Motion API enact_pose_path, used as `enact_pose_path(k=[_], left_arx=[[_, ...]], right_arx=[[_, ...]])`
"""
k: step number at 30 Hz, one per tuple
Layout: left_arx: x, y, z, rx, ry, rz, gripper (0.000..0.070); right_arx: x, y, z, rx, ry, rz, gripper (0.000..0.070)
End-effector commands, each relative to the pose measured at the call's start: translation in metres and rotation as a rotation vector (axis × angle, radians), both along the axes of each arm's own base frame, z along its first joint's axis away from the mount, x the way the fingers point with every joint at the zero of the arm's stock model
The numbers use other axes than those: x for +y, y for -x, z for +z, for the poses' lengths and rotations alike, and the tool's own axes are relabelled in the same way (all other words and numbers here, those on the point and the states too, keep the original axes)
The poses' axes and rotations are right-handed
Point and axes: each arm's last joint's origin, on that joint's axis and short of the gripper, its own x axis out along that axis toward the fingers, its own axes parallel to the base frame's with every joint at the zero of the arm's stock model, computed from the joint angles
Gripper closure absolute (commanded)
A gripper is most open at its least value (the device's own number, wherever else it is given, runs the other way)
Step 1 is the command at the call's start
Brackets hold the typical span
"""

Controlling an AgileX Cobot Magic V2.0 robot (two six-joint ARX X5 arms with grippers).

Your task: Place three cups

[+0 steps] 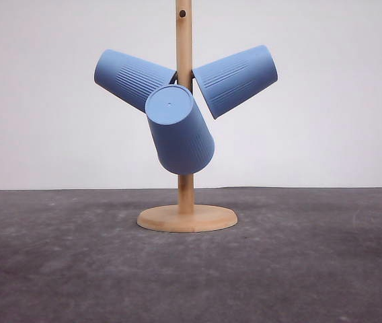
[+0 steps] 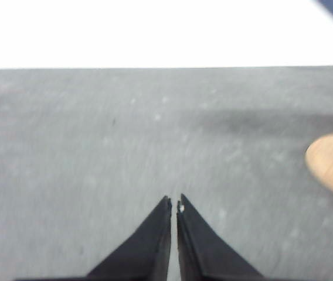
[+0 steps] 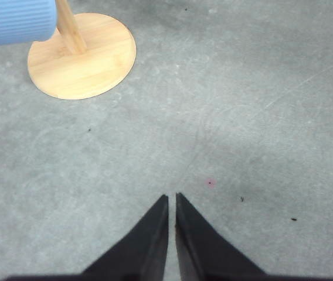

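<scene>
You see three cups [image 1: 179, 128] hung on wooden stand [image 1: 186, 218]; left gripper [image 2: 173, 205] and right gripper [image 3: 172, 199] each shut, apart from stand.

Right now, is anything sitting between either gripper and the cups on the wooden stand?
Nothing visible does. The three cups hang on the wooden stand. Bare grey table lies between the shut right gripper and the stand's base; likewise ahead of the shut left gripper.

Grey table [image 1: 56, 269] bears wooden stand's round base [image 1: 187, 219].
</scene>
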Motion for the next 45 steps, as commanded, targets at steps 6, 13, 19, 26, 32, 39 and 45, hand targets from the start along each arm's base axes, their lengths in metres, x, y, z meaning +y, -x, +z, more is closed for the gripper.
enact_pose_path(k=[6, 13, 19, 26, 32, 39, 45], left_arx=[[0.001, 0.005, -0.030, 0.003, 0.058, 0.018, 0.0700], [0.001, 0.008, -0.030, -0.008, 0.029, 0.030, 0.0700], [0.001, 0.008, -0.031, -0.006, 0.041, 0.030, 0.0700], [0.001, 0.008, -0.031, -0.006, 0.041, 0.031, 0.0700], [0.001, 0.008, -0.031, -0.006, 0.041, 0.031, 0.0700], [0.001, 0.008, -0.031, -0.006, 0.041, 0.031, 0.0700], [0.001, 0.008, -0.031, -0.005, 0.041, 0.031, 0.0700]], right_arx=[[0.000, -0.002, 0.002, -0.014, 0.001, 0.005, 0.0685], [0.000, -0.002, 0.003, -0.017, 0.001, 0.005, 0.0685], [0.000, -0.002, 0.003, -0.019, 0.001, 0.005, 0.0685], [0.000, -0.002, 0.003, -0.019, 0.001, 0.005, 0.0685], [0.000, -0.002, 0.003, -0.019, 0.001, 0.005, 0.0685], [0.001, 0.010, 0.013, -0.115, 0.018, 0.041, 0.0685], [-0.005, 0.027, -0.002, -0.237, 0.073, 0.033, 0.0685]])
